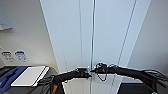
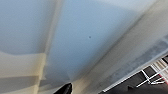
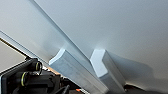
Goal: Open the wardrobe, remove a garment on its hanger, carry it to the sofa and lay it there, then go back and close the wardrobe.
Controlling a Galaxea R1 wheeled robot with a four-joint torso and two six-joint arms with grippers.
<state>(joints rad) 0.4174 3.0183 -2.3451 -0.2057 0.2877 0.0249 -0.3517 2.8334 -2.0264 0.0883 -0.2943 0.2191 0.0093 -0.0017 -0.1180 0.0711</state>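
The wardrobe (image 1: pixel 107 35) rises straight ahead, a tall white cabinet whose two doors meet at a thin dark seam and look closed. Both dark arms reach in to that seam at handle height. My left gripper (image 1: pixel 86 73) is just left of the seam and my right gripper (image 1: pixel 96 69) just right of it, almost touching each other. The right wrist view is close on two small white handles (image 3: pixel 72 68), one on each door beside the seam. In the left wrist view there is a white wardrobe door panel (image 2: pixel 82 42) close up. The garment, hanger and sofa are hidden.
A dark desk at lower left carries a flat white board (image 1: pixel 30 75) and a blue item (image 1: pixel 7 78). Pale wall flanks the wardrobe, with labelled plates (image 1: pixel 15 56) on the left. A white wire rack (image 2: pixel 155 75) stands on dark floor near the left arm.
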